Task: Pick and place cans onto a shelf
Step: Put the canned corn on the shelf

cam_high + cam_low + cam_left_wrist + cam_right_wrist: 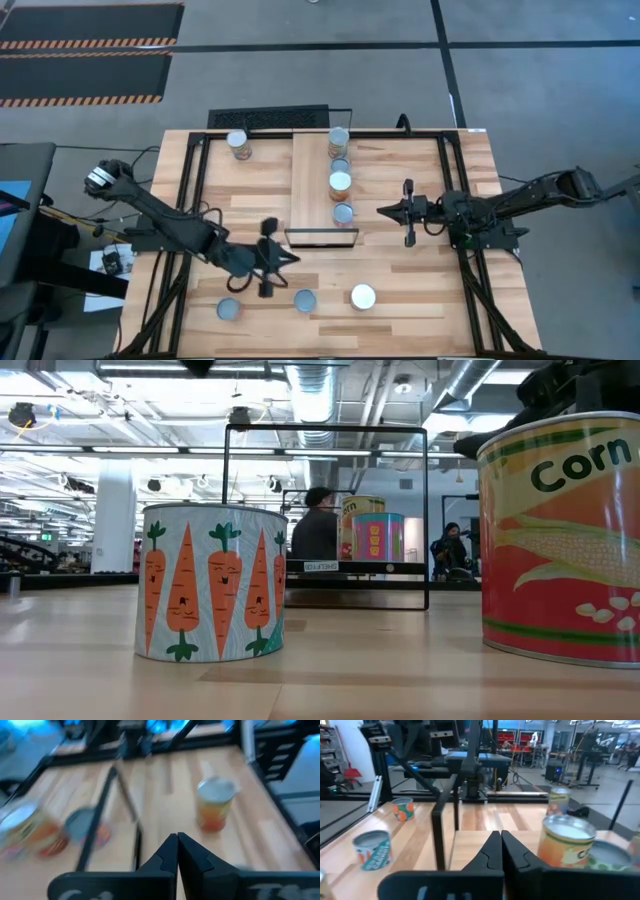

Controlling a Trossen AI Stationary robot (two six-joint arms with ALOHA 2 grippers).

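Corn can (560, 535) — low view, carrot can (211, 582)

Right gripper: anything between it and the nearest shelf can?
High view: only bare shelf and tabletop wood between the right gripper and the nearest can.

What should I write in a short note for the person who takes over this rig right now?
Left gripper: shut, empty, over the table's front left part, near the shelf's front end.
Right gripper: shut, empty, just right of the shelf.
Done: four cans stand in a row on the shelf.
Left: four cans on the table. One stands at the back left. Three stand along the front: and a white-topped one.
Next, probably: the left gripper takes a front can, since those are nearest to it.
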